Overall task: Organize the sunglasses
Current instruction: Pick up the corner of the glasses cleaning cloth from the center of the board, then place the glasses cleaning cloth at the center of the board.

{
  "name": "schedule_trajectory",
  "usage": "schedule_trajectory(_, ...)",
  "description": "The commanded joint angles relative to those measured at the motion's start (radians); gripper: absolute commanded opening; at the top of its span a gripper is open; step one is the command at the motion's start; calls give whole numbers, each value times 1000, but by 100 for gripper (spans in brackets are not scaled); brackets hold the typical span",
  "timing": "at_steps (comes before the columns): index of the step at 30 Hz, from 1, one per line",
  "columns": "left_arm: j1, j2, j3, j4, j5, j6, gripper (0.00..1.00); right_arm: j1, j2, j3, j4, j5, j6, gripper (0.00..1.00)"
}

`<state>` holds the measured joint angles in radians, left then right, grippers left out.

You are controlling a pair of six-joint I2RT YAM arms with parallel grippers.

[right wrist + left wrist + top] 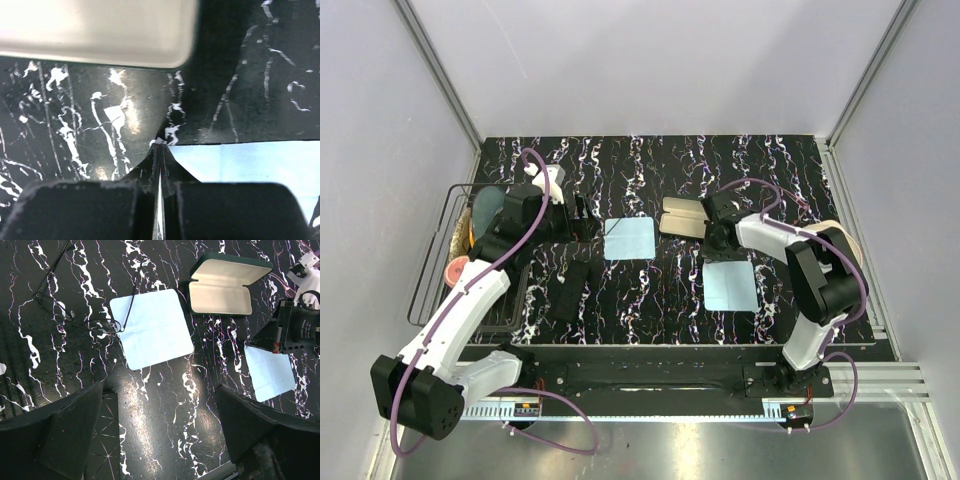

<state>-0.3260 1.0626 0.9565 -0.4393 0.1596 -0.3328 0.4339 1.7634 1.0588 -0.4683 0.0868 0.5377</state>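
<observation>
Wire-frame sunglasses [70, 310] laid on marbled table [210, 365], one temple resting on light-blue cloth [150, 330]. Left gripper [159, 395] held above, jaws spread wide, nothing gripped. Right gripper [160, 150] jaws pressed together at corner of second cloth [270, 372], near open case [225, 287]

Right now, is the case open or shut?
Open. The case lies with its lid folded back, cream lining exposed and nothing inside; the glasses lie outside it.
</observation>
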Motion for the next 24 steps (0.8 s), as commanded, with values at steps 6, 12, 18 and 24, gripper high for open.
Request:
schedule_trajectory(6, 5, -13, 4, 34, -29, 5, 99, 103, 7, 56, 92, -243, -250, 0)
schedule_trajectory(12, 5, -16, 4, 27, -35, 6, 99, 210, 36, 102, 97, -381, -410, 0)
schedule_trajectory(18, 5, -7, 2, 25, -19, -2, 99, 272, 70, 112, 69, -444, -450, 0)
schedule_trajectory(24, 4, 8, 11, 22, -6, -9, 99, 322, -11, 12, 72, -548, -433, 0)
